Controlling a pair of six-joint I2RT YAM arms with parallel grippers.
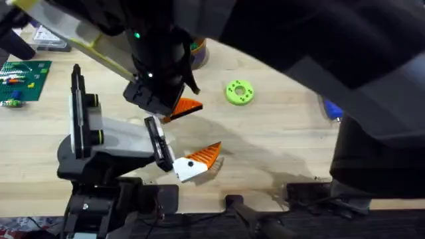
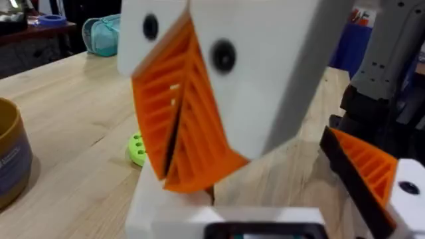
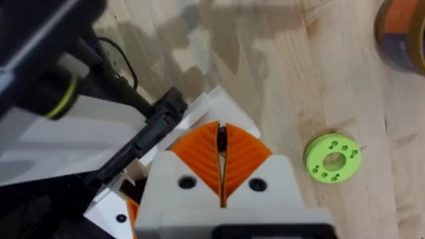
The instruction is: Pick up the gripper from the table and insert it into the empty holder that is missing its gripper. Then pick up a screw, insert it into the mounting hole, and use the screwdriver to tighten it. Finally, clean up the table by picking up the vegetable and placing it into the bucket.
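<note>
Two white grippers with ribbed orange pads, left gripper (image 2: 176, 143) open and right gripper (image 3: 221, 156) clenched, we see above the pale wood-grain desk (image 1: 279, 143) near a green disc (image 1: 239, 92).

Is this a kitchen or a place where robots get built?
Probably a robotics workshop or lab, not a kitchen. There is a bare wooden workbench, a green circuit board at its edge, and a green disc with holes that looks like a machine part.
</note>
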